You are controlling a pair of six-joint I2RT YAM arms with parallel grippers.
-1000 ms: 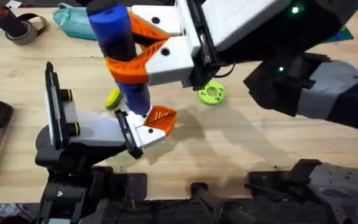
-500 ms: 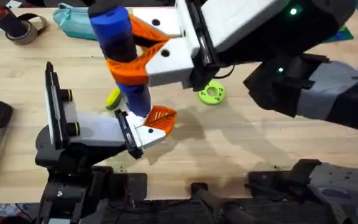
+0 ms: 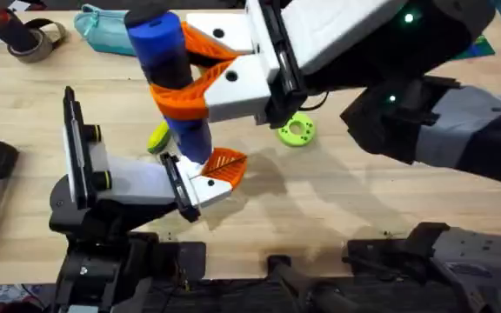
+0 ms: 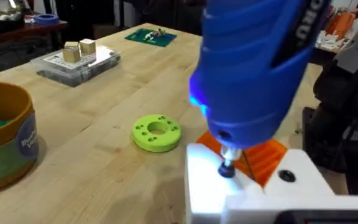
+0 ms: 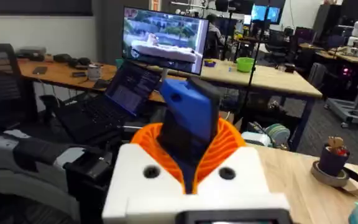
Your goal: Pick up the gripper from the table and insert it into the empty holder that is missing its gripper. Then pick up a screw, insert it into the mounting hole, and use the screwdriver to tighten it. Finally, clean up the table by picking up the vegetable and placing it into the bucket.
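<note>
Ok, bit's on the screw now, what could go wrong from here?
The screwdriver, clamped by the right gripper, leans a little over the holder; its bit could slip off the screw. Side push might shift the gripper in its seat. The vegetable lies close behind and could get knocked.

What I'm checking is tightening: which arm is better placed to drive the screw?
Right: its end effector clamps the screwdriver, whose bit tip meets the holder.
</note>
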